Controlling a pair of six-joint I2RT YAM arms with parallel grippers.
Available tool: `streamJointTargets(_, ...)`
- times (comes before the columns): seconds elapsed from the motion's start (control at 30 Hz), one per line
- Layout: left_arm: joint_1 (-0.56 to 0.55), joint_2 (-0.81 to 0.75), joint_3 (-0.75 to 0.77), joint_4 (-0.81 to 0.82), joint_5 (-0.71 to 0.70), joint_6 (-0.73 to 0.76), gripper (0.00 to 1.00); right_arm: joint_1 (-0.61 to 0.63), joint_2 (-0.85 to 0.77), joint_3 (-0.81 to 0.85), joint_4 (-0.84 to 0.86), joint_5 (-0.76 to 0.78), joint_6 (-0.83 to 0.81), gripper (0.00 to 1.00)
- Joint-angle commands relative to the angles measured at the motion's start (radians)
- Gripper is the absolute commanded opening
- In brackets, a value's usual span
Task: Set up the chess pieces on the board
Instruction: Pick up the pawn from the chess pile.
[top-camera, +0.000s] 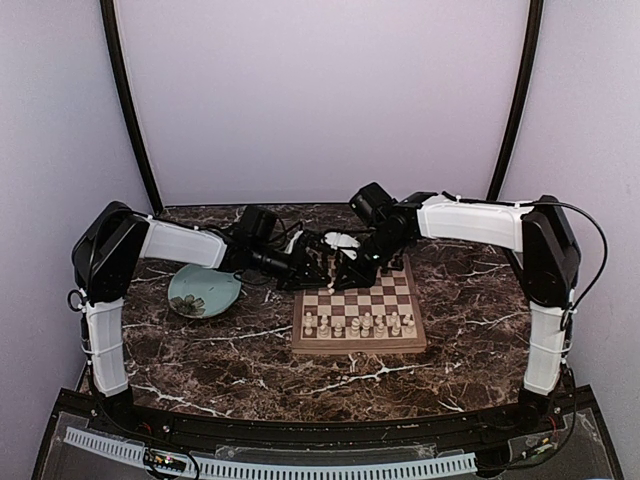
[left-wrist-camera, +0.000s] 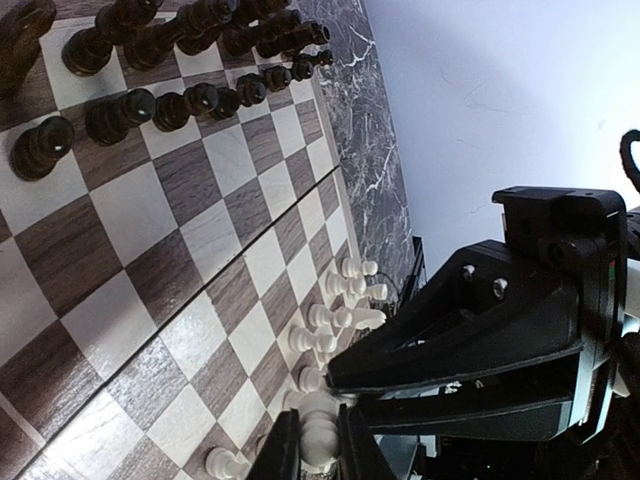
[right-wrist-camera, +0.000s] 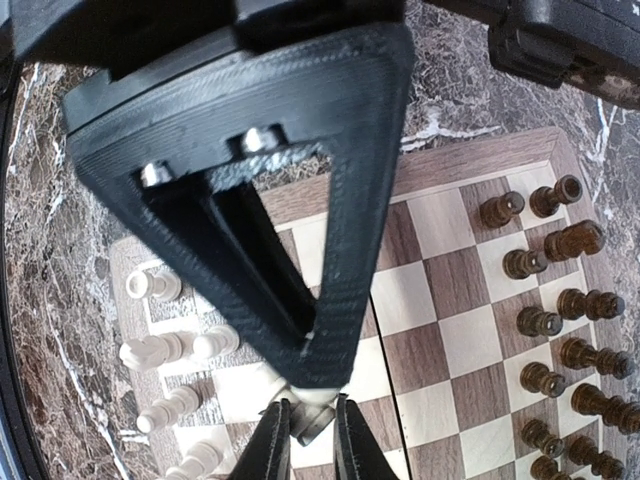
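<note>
The board (top-camera: 372, 296) lies at the table's centre. Cream-white chess pieces (top-camera: 360, 323) fill its near rows. Dark chess pieces (left-wrist-camera: 170, 105) line the far rows, also shown in the right wrist view (right-wrist-camera: 560, 300). Both grippers meet over the board's far left part. My left gripper (left-wrist-camera: 318, 415) is shut on a white piece (left-wrist-camera: 320, 440). My right gripper (right-wrist-camera: 310, 401) is shut on the same white piece (right-wrist-camera: 312, 420) from the other end. In the top view the left gripper (top-camera: 322, 262) and right gripper (top-camera: 346, 265) meet tip to tip with the piece showing between them.
A round pale-teal plate (top-camera: 203, 291) sits left of the board, under the left forearm. Dark marble tabletop (top-camera: 200, 360) surrounds the board. Both arms reach over the board's far edge.
</note>
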Motion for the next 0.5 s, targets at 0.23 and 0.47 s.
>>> streamJointTargets(0.23,-0.004,-0.069,0.063,-0.157,-0.141,0.169,0.1,-0.006,-0.052,-0.051,0.04,0.004,-0.004,0.15)
streamJointTargets(0.47,-0.001,-0.085,0.087,-0.235,-0.206,0.229,0.09,-0.04,-0.076,-0.119,0.062,0.003,-0.006,0.15)
